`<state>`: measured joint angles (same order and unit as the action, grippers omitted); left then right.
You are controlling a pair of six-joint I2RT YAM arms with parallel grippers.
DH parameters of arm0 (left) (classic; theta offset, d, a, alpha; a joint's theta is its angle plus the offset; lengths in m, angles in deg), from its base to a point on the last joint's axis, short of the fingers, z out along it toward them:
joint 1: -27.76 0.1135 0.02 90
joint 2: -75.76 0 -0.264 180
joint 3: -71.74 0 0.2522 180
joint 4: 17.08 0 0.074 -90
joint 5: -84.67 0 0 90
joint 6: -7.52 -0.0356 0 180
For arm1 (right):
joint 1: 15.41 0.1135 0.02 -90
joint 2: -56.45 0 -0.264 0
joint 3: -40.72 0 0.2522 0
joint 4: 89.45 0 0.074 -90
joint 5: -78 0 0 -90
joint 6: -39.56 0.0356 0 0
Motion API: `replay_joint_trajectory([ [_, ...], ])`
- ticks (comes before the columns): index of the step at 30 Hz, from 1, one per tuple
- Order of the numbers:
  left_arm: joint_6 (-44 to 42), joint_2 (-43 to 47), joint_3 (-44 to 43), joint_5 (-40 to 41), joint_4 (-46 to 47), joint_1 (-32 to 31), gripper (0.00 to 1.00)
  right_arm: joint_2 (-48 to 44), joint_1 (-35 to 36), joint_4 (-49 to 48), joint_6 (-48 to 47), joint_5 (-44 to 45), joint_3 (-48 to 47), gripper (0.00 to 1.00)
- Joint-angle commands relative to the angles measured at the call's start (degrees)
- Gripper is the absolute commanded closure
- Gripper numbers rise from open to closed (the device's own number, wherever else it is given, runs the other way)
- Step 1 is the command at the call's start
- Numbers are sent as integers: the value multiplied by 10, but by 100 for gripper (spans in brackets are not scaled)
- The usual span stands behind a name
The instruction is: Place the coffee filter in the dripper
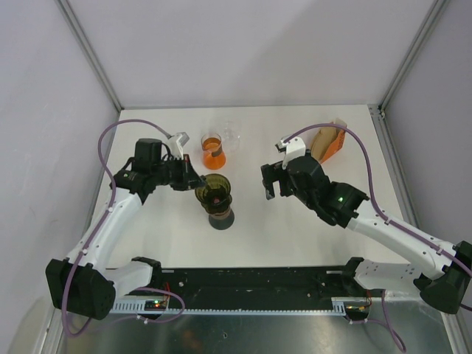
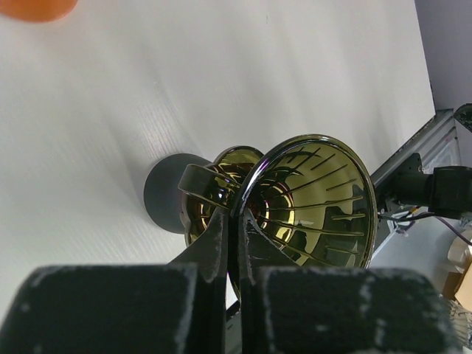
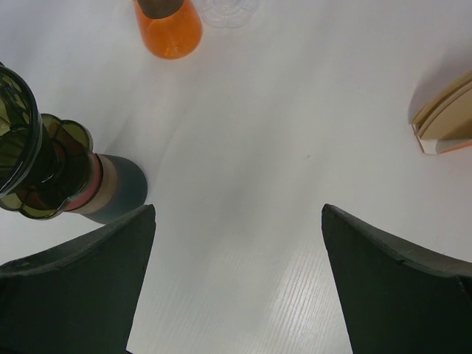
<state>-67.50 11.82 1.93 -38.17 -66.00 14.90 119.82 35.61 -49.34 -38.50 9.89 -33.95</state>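
The dripper (image 1: pixel 214 190) is a translucent olive-amber ribbed cone on a grey-based stand (image 1: pixel 221 219) at the table's middle. My left gripper (image 1: pixel 195 181) is shut on the dripper's left rim; in the left wrist view the gripper (image 2: pixel 237 215) pinches the rim and the dripper's ribbed inside (image 2: pixel 317 199) is empty. The coffee filters (image 1: pixel 328 141) are a brown stack in an orange holder at the back right, also at the right edge of the right wrist view (image 3: pixel 446 122). My right gripper (image 1: pixel 267 184) is open and empty between dripper and filters, above bare table (image 3: pixel 237 210).
An orange flask (image 1: pixel 213 151) stands just behind the dripper, with a clear glass (image 1: pixel 231 135) behind it to the right. Both show at the top of the right wrist view, flask (image 3: pixel 168 26) and glass (image 3: pixel 228 9). Frame posts stand at the back corners.
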Motion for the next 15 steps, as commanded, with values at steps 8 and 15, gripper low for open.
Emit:
replay_joint_trajectory([
  [8, -26, 38, -18, 3, -8, -18, 100, -9, -10, -7, -9, 8, -21, 1],
  [15, -30, 34, -7, -1, -7, -25, 100, -6, -13, -4, -7, 5, -21, 1],
])
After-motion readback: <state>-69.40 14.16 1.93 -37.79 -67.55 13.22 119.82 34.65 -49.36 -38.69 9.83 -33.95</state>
